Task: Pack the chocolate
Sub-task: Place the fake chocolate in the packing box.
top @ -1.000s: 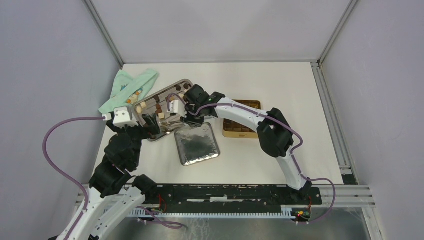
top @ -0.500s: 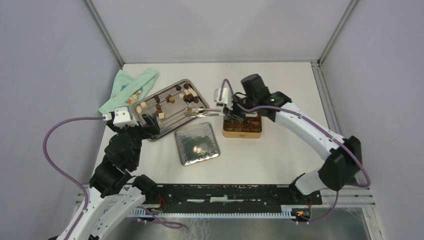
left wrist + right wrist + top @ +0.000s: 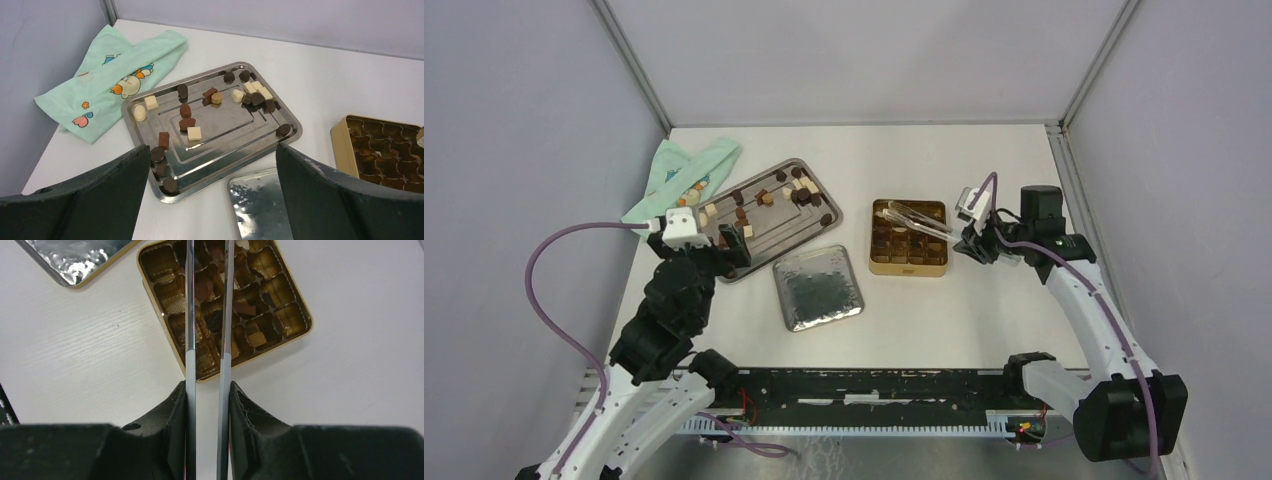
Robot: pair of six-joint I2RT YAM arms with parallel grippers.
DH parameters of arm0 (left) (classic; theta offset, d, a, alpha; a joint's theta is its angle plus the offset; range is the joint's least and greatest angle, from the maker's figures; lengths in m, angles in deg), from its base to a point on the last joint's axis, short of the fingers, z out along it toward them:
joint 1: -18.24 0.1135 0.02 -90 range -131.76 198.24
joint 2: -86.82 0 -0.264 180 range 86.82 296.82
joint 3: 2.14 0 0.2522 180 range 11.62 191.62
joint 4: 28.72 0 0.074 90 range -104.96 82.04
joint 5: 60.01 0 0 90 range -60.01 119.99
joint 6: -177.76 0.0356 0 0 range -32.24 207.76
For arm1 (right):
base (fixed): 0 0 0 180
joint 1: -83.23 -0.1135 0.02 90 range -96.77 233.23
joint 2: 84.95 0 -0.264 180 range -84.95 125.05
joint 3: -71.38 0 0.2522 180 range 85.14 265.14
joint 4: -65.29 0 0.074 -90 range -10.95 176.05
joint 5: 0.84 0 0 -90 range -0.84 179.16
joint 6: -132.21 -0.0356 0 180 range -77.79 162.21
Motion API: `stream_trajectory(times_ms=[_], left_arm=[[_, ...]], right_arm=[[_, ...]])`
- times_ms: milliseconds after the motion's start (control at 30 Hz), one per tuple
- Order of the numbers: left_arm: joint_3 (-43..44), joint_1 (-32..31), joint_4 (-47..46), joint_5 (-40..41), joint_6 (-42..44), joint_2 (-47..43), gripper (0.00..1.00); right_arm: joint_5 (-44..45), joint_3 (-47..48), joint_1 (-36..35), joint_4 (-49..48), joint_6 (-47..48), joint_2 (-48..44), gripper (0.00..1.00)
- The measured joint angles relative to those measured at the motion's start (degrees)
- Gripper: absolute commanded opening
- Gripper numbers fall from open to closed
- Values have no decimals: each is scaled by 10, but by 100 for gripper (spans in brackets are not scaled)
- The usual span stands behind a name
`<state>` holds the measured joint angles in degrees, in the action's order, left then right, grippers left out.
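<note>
Several small dark, light-brown and cream chocolate pieces [image 3: 764, 198] lie on a steel tray [image 3: 769, 228], also in the left wrist view [image 3: 194, 133]. More pieces sit in compartments of the open gold tin [image 3: 909, 262], which the right wrist view [image 3: 287, 317] also shows. My right gripper [image 3: 972, 240] [image 3: 207, 390] is shut on metal tongs [image 3: 914, 217] [image 3: 190, 315]; they reach over the tin. Their tips are out of the wrist view, and I cannot tell if they hold a piece. My left gripper [image 3: 732, 245] [image 3: 210, 150] is open and empty over the tray's near edge.
A silvery lid [image 3: 817, 288] [image 3: 260, 205] lies inside-up in front of the tray and tin. A green printed cloth [image 3: 686, 175] [image 3: 115, 75] lies at the far left against the wall. Grey walls close in the table on three sides.
My right arm has swung right from the steel tray, carrying the tongs to over the gold tin. My left arm has shifted slightly.
</note>
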<state>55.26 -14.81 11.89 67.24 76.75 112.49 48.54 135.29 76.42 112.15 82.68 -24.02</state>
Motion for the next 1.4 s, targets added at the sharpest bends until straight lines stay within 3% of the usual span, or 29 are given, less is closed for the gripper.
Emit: stream_trajectory(times_ms=[333,800,1400], left_arm=[[0,2,0,-1,0,16,99],[0,3,0,-3,0,20,99],[0,3,0,-4,0,20,99]], right_arm=[[4,-107,16,22,31,-38,5],[18,-112,-14,7,24,-11,10],[56,-112,-52,-23,2,8,34]])
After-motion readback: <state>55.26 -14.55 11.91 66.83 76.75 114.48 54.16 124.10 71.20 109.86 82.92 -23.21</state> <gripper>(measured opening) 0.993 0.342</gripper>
